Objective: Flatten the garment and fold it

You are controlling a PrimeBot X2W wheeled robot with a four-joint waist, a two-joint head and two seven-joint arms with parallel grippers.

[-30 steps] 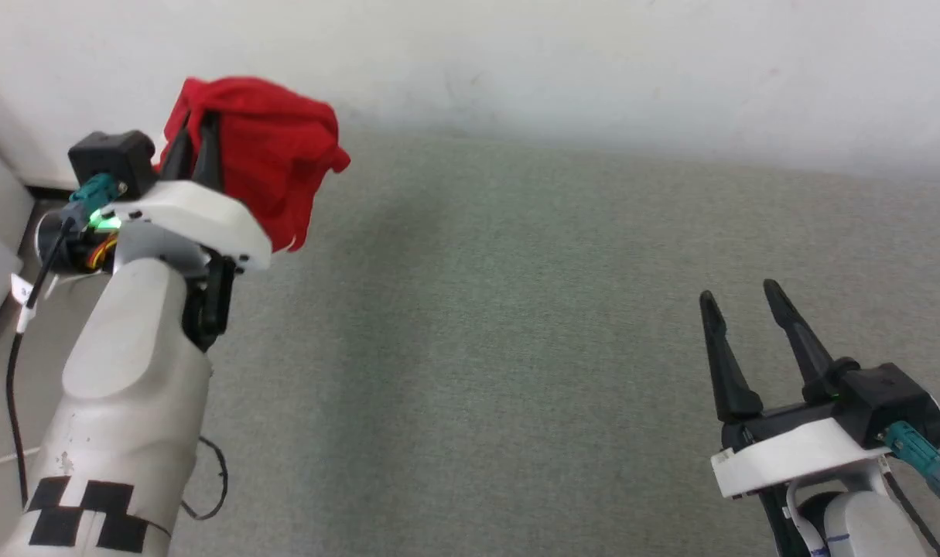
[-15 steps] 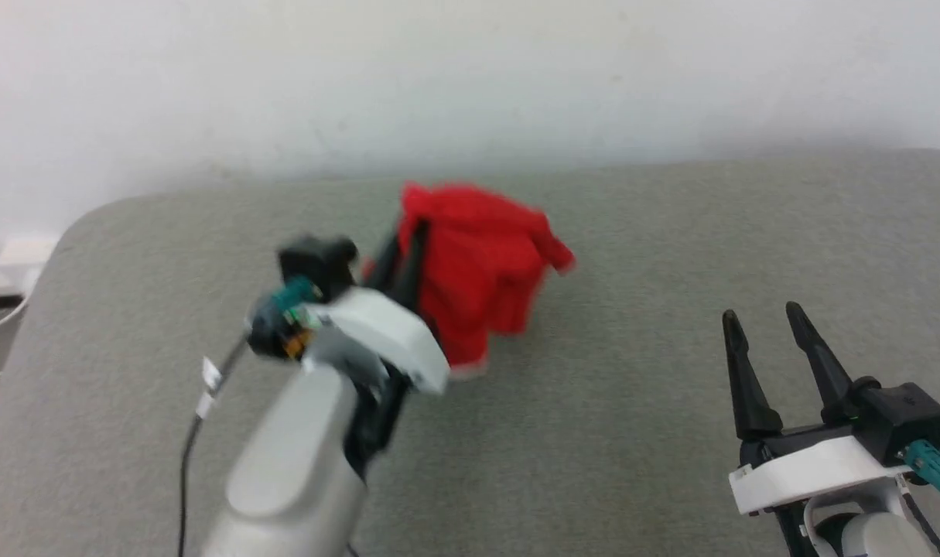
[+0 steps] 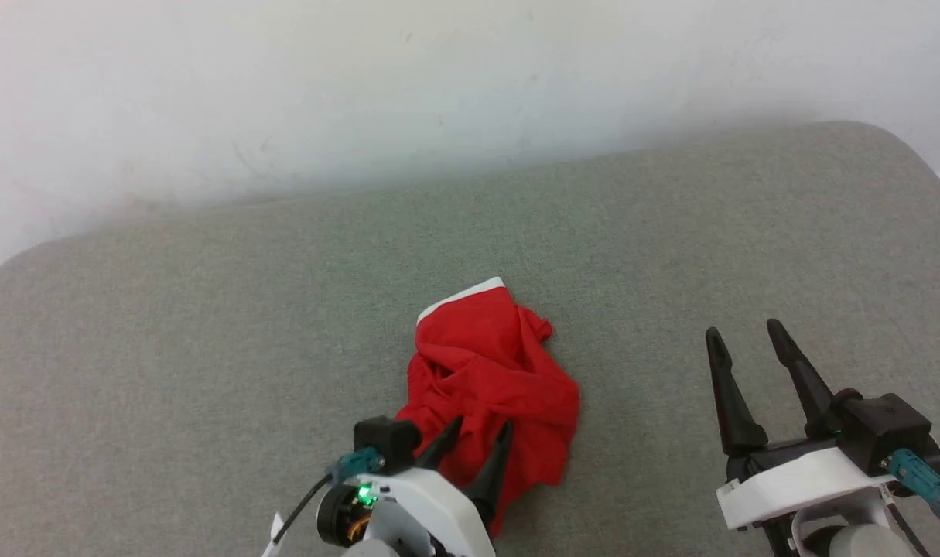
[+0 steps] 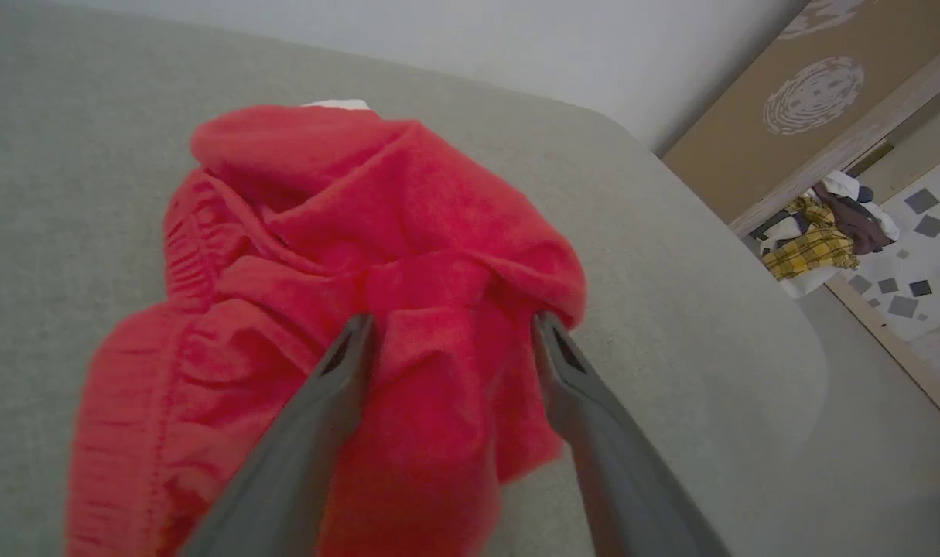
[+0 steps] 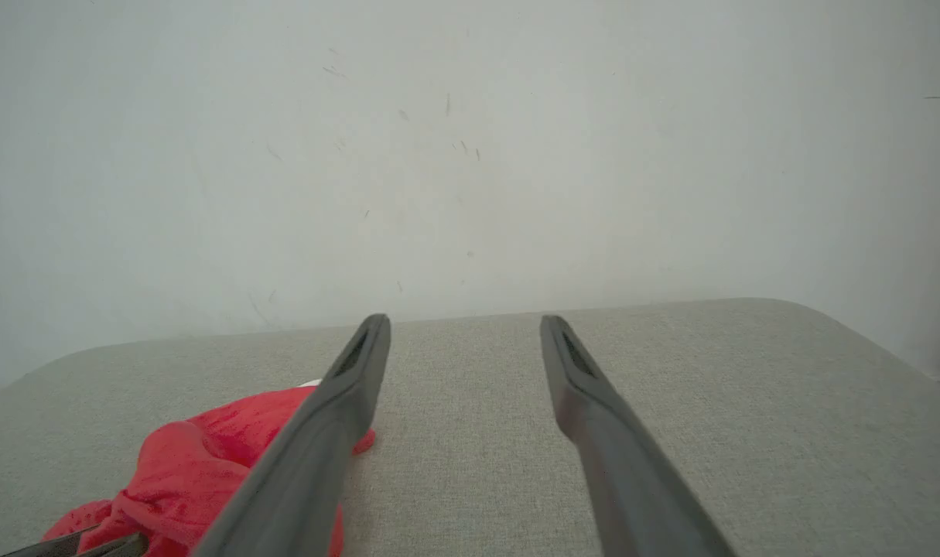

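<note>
The garment (image 3: 493, 371), a crumpled red heap with its white band (image 3: 466, 296) at the far end, is being seen lying near-to-far on the grey bench (image 3: 206, 348), its near edge being straddled by the spread-open left hand (image 3: 476, 441), the nearer one, while the open right hand (image 3: 742, 331) is being held apart to the right.

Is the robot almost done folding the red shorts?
Not nearly. Done: the garment lies on the grey surface. In hand: the left gripper is at its near edge, jaws open, gripping nothing. Left: it is a crumpled heap, so all the flattening and folding remain.
</note>
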